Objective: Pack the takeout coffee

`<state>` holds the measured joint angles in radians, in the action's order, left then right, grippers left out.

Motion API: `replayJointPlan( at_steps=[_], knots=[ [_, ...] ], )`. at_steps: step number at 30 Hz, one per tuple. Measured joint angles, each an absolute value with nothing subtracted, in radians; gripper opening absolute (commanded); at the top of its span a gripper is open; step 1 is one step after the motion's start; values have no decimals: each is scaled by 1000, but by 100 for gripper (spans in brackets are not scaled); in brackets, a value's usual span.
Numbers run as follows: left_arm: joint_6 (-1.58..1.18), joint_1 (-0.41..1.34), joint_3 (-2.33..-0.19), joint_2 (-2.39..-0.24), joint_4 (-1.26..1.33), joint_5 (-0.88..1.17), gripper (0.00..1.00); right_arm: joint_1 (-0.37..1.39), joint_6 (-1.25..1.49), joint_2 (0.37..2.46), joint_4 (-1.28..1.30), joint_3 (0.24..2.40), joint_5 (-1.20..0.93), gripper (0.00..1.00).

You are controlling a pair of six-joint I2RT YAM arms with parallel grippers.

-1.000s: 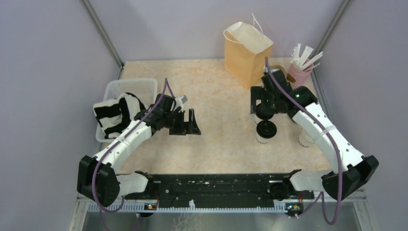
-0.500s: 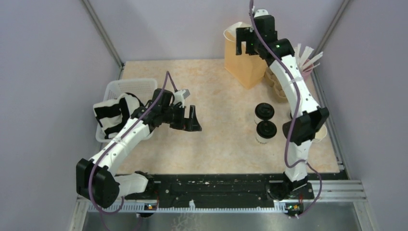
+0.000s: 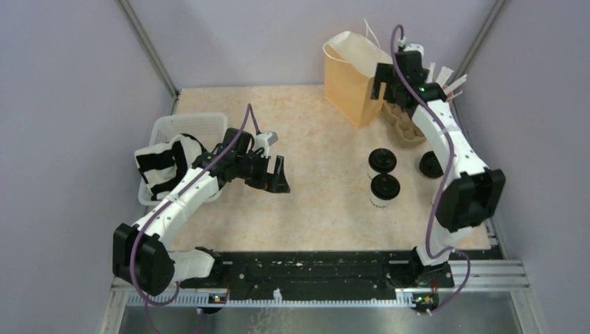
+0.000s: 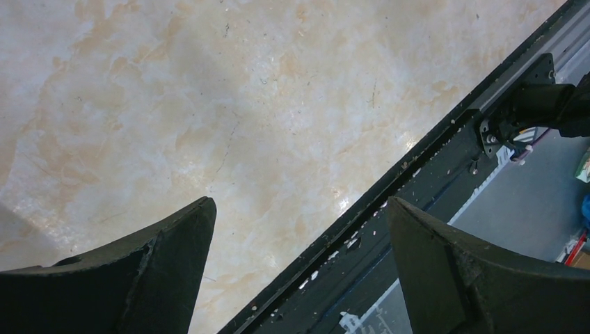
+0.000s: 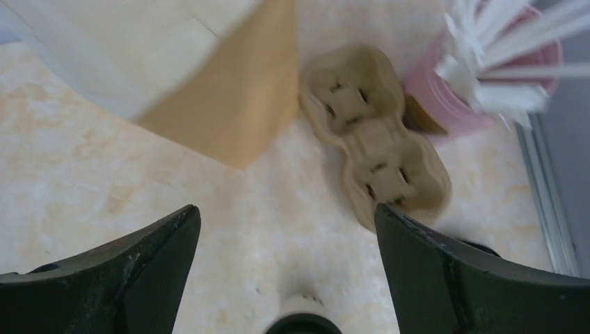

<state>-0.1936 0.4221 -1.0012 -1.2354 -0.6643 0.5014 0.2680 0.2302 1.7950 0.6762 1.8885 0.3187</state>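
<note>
Two takeout coffee cups, white with black lids, stand at mid-right of the table, one (image 3: 382, 161) behind the other (image 3: 385, 188). A third black lid (image 3: 431, 165) peeks out beside my right arm. One lid (image 5: 303, 324) shows at the bottom edge of the right wrist view. The brown paper bag (image 3: 355, 78) (image 5: 229, 90) stands open at the back. My right gripper (image 3: 387, 89) (image 5: 285, 209) hangs open and empty beside the bag's right side, above a cardboard cup carrier (image 3: 407, 126) (image 5: 372, 132). My left gripper (image 3: 275, 177) (image 4: 300, 202) hovers open and empty at mid-left.
A pink cup with white wrapped straws (image 3: 445, 85) (image 5: 487, 69) stands at the back right, behind the carrier. A white basket (image 3: 202, 124) holding a black-and-white striped cloth (image 3: 165, 165) sits at the left. The black base rail (image 4: 445, 160) runs along the near edge.
My right arm rose from over the lidded cups, swung up above the bag, then came down to its right side over the carrier. The left arm barely shifted.
</note>
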Motion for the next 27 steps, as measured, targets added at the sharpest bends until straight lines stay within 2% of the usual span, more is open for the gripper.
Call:
replayJointPlan(
  at_steps=[3, 5, 8, 14, 16, 18, 23, 27],
  knots=[
    [-188, 422, -1003, -1268, -655, 503, 98, 208, 260, 1598, 607, 1615, 321, 81],
    [-187, 422, -1013, -1303, -654, 505, 98, 165, 285, 1502, 565, 1504, 302, 72],
    [-182, 422, -1045, -1361, -649, 505, 98, 92, 308, 1440, 506, 1422, 263, 66],
    [-172, 413, -1208, -1512, -667, 482, 98, 15, 319, 1642, 433, 1439, 153, 61],
    [-164, 409, -1256, -1550, -664, 482, 98, 10, 326, 1716, 434, 1441, 120, 54],
    [-156, 406, -1271, -1568, -662, 481, 98, 8, 332, 1779, 434, 1441, 88, 53],
    [-140, 404, -1298, -1615, -682, 481, 98, 5, 343, 1835, 433, 1443, 55, 42],
    [-123, 400, -1323, -1649, -694, 477, 98, -15, 347, 1850, 421, 1475, 50, 39]
  ],
)
